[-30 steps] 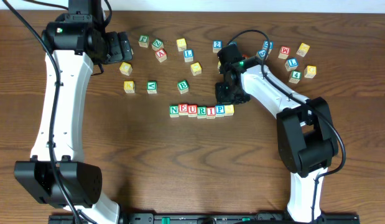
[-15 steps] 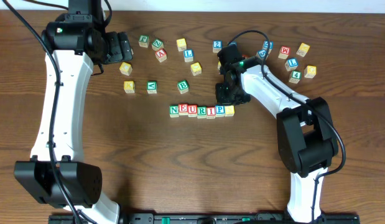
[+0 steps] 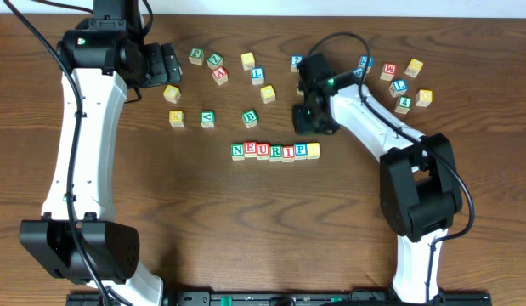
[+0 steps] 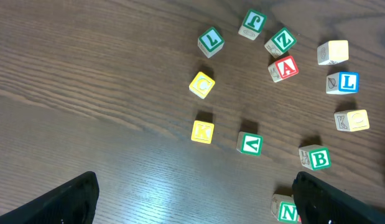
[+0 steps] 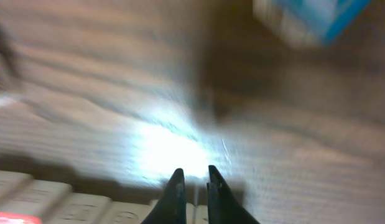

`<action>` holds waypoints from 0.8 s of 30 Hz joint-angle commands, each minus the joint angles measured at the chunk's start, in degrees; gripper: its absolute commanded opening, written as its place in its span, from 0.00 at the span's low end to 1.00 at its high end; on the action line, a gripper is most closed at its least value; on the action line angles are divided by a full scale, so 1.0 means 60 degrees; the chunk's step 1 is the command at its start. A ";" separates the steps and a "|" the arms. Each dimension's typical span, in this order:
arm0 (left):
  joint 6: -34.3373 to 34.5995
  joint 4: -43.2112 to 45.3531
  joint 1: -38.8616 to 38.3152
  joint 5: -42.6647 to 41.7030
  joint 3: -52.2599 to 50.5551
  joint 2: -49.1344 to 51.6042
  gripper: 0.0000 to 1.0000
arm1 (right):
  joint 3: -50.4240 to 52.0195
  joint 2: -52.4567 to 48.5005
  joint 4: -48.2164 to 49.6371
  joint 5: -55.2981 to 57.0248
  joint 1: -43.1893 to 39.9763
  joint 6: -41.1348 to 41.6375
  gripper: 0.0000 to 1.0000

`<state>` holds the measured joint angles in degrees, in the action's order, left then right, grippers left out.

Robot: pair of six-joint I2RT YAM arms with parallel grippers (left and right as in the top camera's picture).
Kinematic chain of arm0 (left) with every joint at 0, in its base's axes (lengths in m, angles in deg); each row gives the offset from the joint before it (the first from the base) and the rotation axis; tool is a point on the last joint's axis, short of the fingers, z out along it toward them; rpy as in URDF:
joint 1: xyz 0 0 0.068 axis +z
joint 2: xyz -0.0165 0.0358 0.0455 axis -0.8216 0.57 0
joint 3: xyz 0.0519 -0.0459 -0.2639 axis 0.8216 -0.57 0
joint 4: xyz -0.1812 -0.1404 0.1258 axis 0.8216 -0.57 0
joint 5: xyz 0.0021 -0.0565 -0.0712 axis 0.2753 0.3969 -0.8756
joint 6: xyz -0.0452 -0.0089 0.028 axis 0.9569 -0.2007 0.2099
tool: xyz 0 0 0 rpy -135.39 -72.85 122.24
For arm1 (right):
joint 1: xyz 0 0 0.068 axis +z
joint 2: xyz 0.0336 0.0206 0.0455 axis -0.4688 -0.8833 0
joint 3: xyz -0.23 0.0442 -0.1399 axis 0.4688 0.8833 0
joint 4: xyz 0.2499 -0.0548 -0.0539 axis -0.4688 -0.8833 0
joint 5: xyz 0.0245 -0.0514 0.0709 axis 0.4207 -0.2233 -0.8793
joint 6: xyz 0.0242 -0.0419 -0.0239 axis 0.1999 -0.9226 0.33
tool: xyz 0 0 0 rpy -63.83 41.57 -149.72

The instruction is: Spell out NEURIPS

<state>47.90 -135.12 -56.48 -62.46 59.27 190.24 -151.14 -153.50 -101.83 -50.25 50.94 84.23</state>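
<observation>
Wooden all over, so starting with the table (image 3: 203,221) and working down. Seeing the right arm (image 3: 373,127) reaching in over the right half and the left arm (image 3: 76,144) standing along the left side.

Finding the row of cubes (image 3: 275,151) lying at the middle of the table, long axis running left to right. Reading N, E, U, R, I, P, then the yellow-faced cube (image 3: 313,150) touching the P at the right-hand end.

Placing the right gripper (image 3: 313,123) near that right end, on the far side of the row and apart from it. Judging the right arm by far the nearer for any nudge to the last cube.

Noting its fingertips (image 5: 173,190) nearly pressed together and pinching nothing, with pale cube tops blurring along the lower edge of the wrist view. Noting the left gripper (image 4: 192,199) spread wide and empty over loose cubes (image 4: 203,84).
</observation>
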 commanded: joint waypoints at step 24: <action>0.0157 0.0011 0.0026 -0.0004 -0.0055 0.0124 0.98 | -0.0597 -0.0816 0.1887 -0.0062 0.2040 0.0648 0.09</action>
<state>47.90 -135.10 -56.48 -62.46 59.27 190.24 -154.47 -156.48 -90.64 -51.41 62.24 87.13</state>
